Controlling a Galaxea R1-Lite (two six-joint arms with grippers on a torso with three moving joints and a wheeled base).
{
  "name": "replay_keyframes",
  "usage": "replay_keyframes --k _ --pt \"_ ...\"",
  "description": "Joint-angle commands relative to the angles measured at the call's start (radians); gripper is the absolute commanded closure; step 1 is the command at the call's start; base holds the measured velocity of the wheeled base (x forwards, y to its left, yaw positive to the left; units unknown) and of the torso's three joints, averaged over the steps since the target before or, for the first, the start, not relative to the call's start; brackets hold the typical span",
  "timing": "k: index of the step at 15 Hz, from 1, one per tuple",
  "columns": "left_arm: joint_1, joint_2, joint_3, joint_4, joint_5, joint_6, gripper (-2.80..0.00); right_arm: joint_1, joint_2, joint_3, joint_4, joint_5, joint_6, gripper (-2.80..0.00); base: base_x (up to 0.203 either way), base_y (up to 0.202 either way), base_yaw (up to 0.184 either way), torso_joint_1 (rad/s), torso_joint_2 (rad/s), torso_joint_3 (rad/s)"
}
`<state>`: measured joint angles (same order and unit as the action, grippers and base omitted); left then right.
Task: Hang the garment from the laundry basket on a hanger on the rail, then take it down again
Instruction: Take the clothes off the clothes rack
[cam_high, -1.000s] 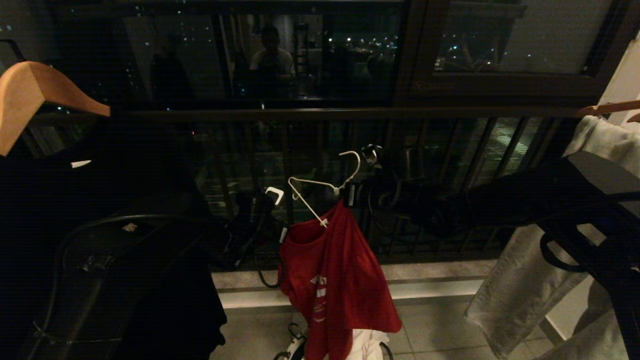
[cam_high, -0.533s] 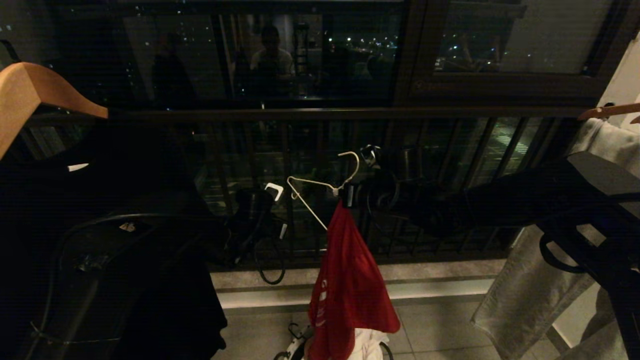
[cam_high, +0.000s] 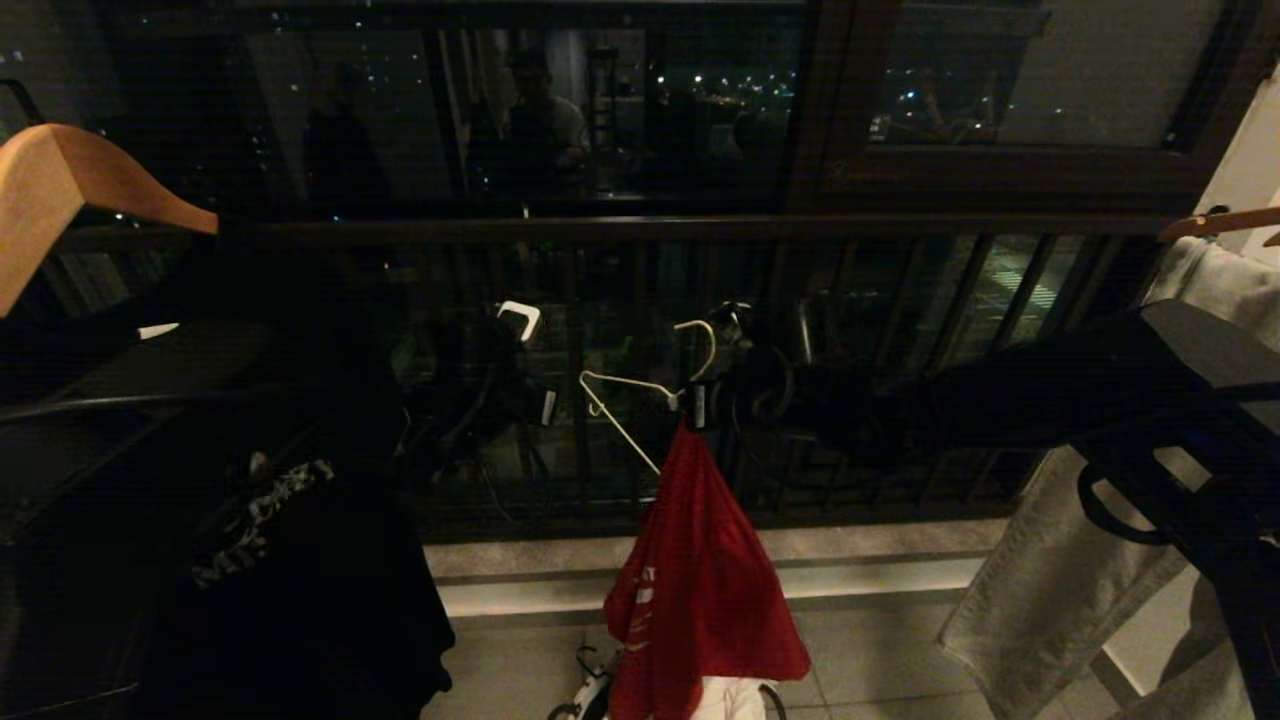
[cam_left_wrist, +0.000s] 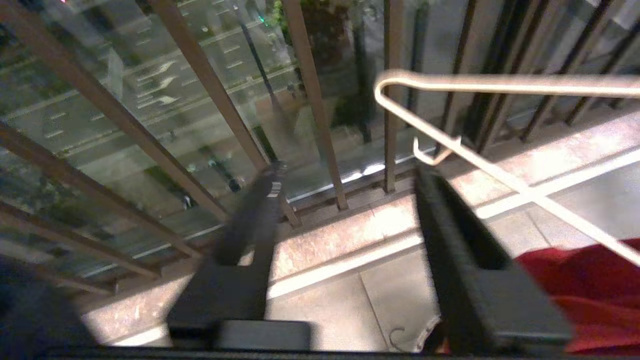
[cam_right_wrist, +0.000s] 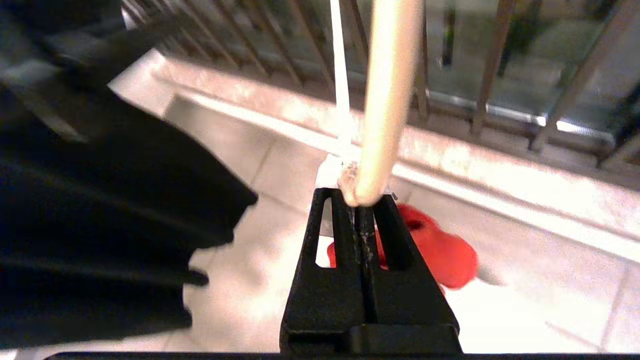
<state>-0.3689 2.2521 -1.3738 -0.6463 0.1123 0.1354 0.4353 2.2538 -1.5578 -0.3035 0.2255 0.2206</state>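
The red garment (cam_high: 700, 590) hangs bunched in a narrow drape from one side of the thin white wire hanger (cam_high: 630, 392), just under its neck. My right gripper (cam_high: 697, 405) is shut on the hanger's twisted neck (cam_right_wrist: 357, 197), holding it in the air before the balcony bars with the hook (cam_right_wrist: 387, 90) upward. My left gripper (cam_high: 535, 365) hovers to the hanger's left, open and empty (cam_left_wrist: 350, 172), beside the wire shoulder (cam_left_wrist: 500, 85) without touching it. The laundry basket (cam_high: 585, 695) peeks out on the floor below the garment. The rail is out of view.
A black printed T-shirt (cam_high: 270, 520) and a tan wooden hanger (cam_high: 70, 175) crowd the left. Pale trousers (cam_high: 1050, 580) and another wooden hanger (cam_high: 1215, 220) hang on the right. Balcony bars (cam_high: 580, 440) stand close behind; white cloth (cam_high: 730, 700) lies in the basket.
My left gripper let go of the garment's collar and rose up to the left. The garment collapsed from a spread shape into a narrow drape. The hanger sank slightly.
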Motion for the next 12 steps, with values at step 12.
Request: replay_keyframes --k 12 --pt "0.094 -0.086 0.061 0.334 -0.595 -0.145 0.00 0.039 0.032 -0.241 0.157 -0.002 -0.006 0.00 0.000 0.000 0.000 0.000 0.00 0.000"
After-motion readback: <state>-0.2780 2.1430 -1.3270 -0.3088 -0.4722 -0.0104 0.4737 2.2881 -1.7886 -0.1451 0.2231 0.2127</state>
